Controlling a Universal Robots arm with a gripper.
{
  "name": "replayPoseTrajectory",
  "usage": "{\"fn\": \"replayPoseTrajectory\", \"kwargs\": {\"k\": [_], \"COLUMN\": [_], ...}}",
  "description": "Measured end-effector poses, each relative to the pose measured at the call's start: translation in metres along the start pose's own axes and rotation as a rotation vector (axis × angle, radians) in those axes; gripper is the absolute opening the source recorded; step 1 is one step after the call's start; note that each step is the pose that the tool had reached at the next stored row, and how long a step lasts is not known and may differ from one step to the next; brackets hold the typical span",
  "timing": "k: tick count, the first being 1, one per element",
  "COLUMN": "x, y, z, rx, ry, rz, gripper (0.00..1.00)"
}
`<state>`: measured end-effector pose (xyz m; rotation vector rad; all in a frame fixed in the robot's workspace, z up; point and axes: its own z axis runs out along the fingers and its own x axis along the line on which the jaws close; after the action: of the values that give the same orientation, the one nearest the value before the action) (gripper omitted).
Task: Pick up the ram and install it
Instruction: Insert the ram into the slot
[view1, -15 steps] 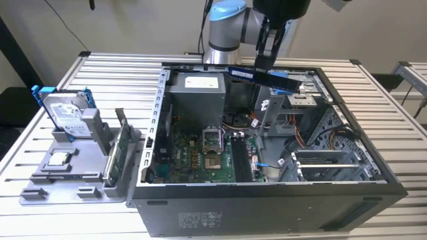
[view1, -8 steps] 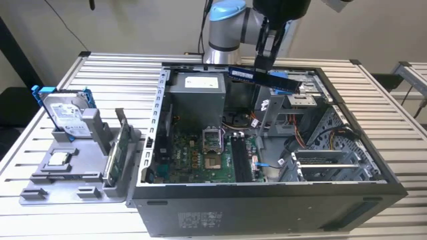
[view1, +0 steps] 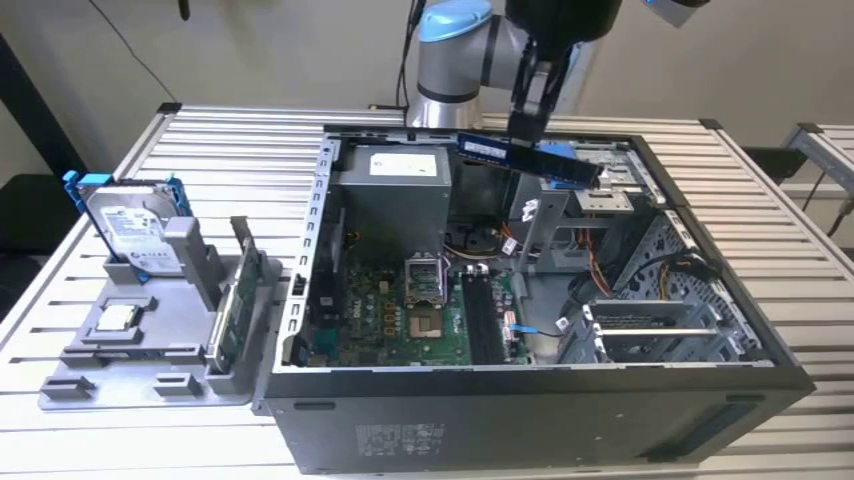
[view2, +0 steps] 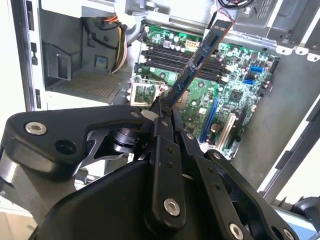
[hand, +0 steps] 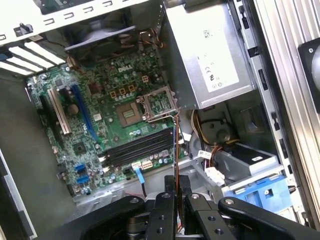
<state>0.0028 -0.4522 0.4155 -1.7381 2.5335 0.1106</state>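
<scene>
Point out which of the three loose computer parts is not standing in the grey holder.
The ram, clamped in the gripper above the open case. The silver hard drive and the green circuit board stand in the holder beside the case.

Robotics laboratory bench. A robot arm is standing behind a slatted aluminium table, its gripper clasping the ram above an open computer case. A grey fixture tray is presenting loose computer parts alongside, and a plain wall is backing the setup.
</scene>
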Motion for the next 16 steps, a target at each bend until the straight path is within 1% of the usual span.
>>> {"fn": "replayPoseTrajectory", "kwargs": {"k": [16], "x": [0.0003], "y": [0.0000], "z": [0.0028], "rx": [0.0064], "ry": [-0.0014], "rz": [0.066], "gripper": [0.14]}}
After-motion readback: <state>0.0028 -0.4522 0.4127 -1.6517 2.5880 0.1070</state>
